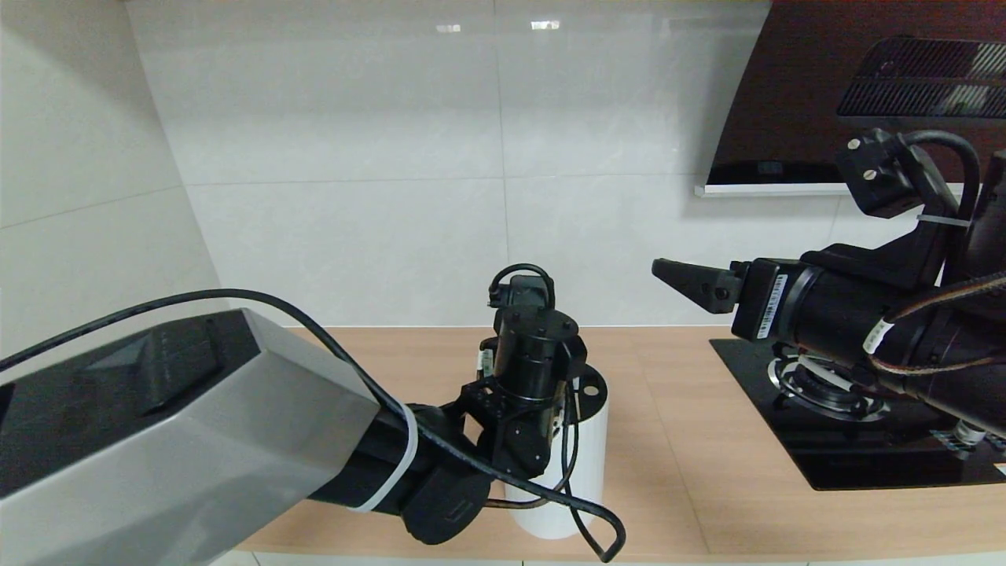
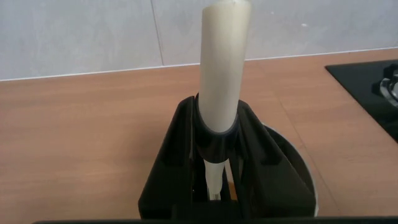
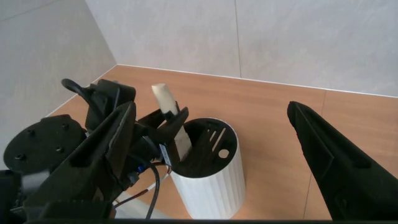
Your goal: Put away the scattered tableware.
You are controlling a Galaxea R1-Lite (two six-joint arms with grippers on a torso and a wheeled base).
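Left gripper [image 2: 217,146] is clamped on a cream-handled utensil [image 2: 224,62], whose lower end is held in the mouth of the white holder [image 1: 585,464] at lower centre of the head view. Right gripper [image 1: 688,281] is spread and empty at right. For this utensil, only release is judged outstanding.

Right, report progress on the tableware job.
Done: thin utensils already stand in the white utensil holder. In hand: the left gripper is shut on a cream-handled utensil, its lower end inside the holder. Left: release it; the right gripper is open, empty. Further loose pieces: cannot tell.
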